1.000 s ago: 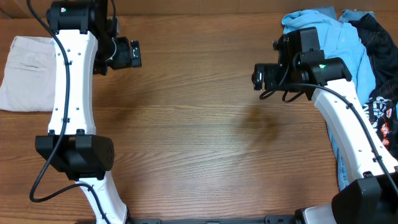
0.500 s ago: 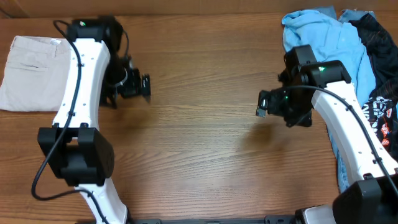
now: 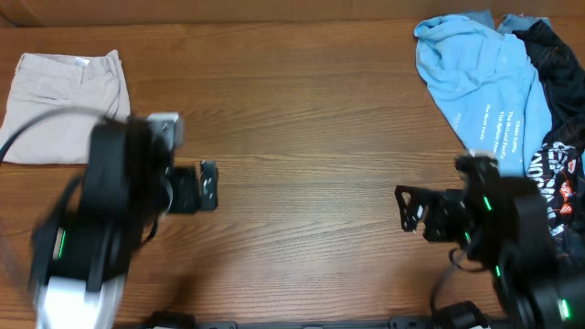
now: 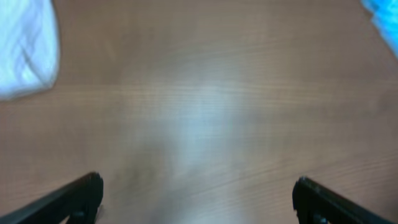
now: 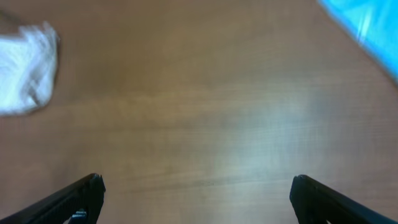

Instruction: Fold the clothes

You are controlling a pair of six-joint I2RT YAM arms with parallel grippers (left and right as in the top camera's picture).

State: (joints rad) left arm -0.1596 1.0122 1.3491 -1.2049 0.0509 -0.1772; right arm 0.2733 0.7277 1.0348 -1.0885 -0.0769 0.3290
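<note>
The beige shorts (image 3: 60, 106) lie folded flat at the table's far left, with nothing holding them. They show as a pale blurred patch at the upper left of the left wrist view (image 4: 23, 50) and of the right wrist view (image 5: 26, 67). My left gripper (image 3: 208, 185) is open and empty over bare wood, to the right of and nearer than the shorts. Its fingers sit wide apart in its wrist view (image 4: 198, 185). My right gripper (image 3: 402, 208) is open and empty over bare wood at the right. Its fingers are also wide apart in its wrist view (image 5: 198, 183).
A light blue T-shirt with white print (image 3: 483, 80) lies at the back right, with a black garment with white graphic (image 3: 559, 137) beside it at the right edge. The T-shirt's blue edge shows in the left wrist view (image 4: 387, 9) and the right wrist view (image 5: 368, 26).
Both arms have pulled back toward the table's front edge, the left away from the shorts and the right away from the T-shirt. The shorts now lie mostly uncovered. Both grippers stay open.
</note>
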